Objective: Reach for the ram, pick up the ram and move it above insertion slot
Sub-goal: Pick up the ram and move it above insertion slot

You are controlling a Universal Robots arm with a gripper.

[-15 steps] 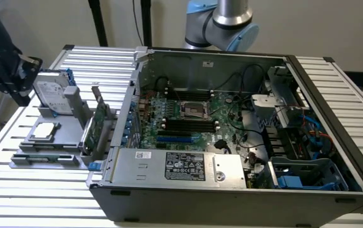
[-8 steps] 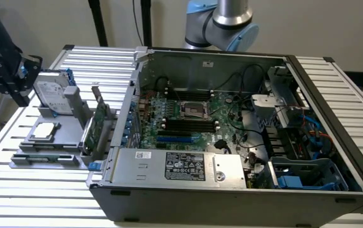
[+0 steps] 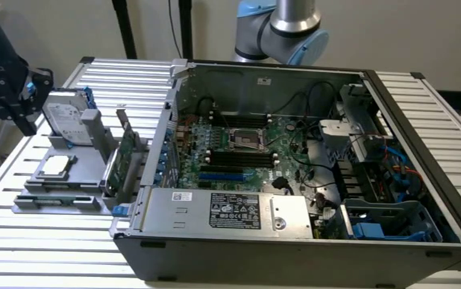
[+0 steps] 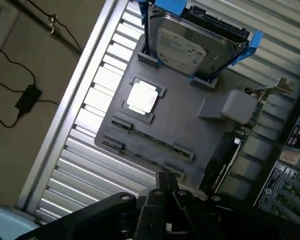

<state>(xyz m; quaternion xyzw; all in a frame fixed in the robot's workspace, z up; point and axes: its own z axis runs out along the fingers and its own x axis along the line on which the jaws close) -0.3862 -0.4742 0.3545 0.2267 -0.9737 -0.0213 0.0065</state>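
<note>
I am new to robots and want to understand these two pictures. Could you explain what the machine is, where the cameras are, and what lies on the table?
The machine is one robot arm; its grasping end is the tool. One picture comes from a camera off the arm, the other from a camera on its wrist. On the slatted metal table stands an open computer case with its motherboard showing. At the exterior view's left, a grey holder carries a hard drive in a blue frame, a processor chip, an upright green expansion card, and the ram, a thin green stick lying flat. The tool hangs above this holder; the ram is in the holder, not in the tool.
</note>
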